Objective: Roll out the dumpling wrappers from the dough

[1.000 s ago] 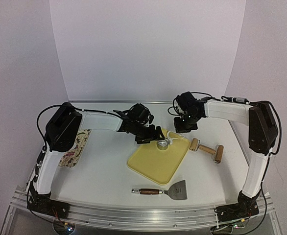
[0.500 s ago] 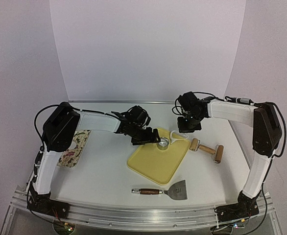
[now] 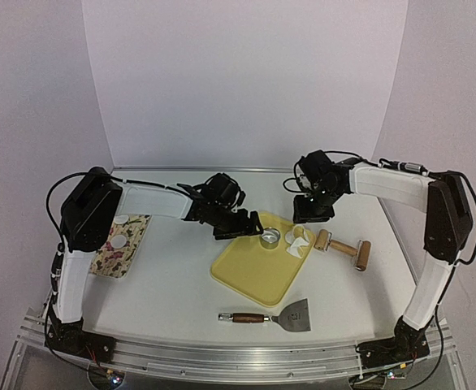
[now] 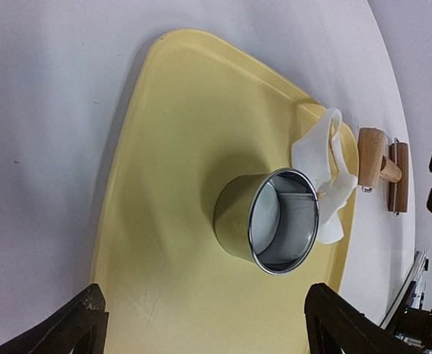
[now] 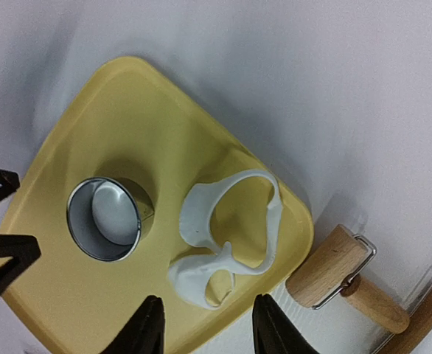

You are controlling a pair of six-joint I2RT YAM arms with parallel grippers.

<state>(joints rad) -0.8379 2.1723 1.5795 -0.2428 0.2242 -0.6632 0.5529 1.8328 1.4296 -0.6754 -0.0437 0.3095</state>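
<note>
Two dumpling wrappers (image 3: pixel 119 240), small white discs, lie on a patterned mat (image 3: pixel 132 231) at the left. A yellow board (image 3: pixel 254 276) holds the metal ring cutter (image 3: pixel 270 237) and a leftover web of dough (image 3: pixel 297 241) with round holes. My left gripper (image 3: pixel 244 230) hangs open at the board's left edge. In the left wrist view, the ring (image 4: pixel 234 214) sits apart, ahead of the gripper (image 4: pixel 208 324). My right gripper (image 3: pixel 311 215) is open above the board's far corner, and its wrist view shows the dough web (image 5: pixel 191 277) lying flat between and beyond the fingertips (image 5: pixel 146 328).
A wooden rolling pin (image 3: pixel 343 248) lies on the table just right of the board. A metal scraper (image 3: pixel 283 316) with a wooden handle lies in front of the board. White walls stand close behind and to both sides.
My right gripper has opened and dropped the dough web onto the board beside the ring. My left gripper has drawn back left from the ring, and its arm has uncovered the mat.
</note>
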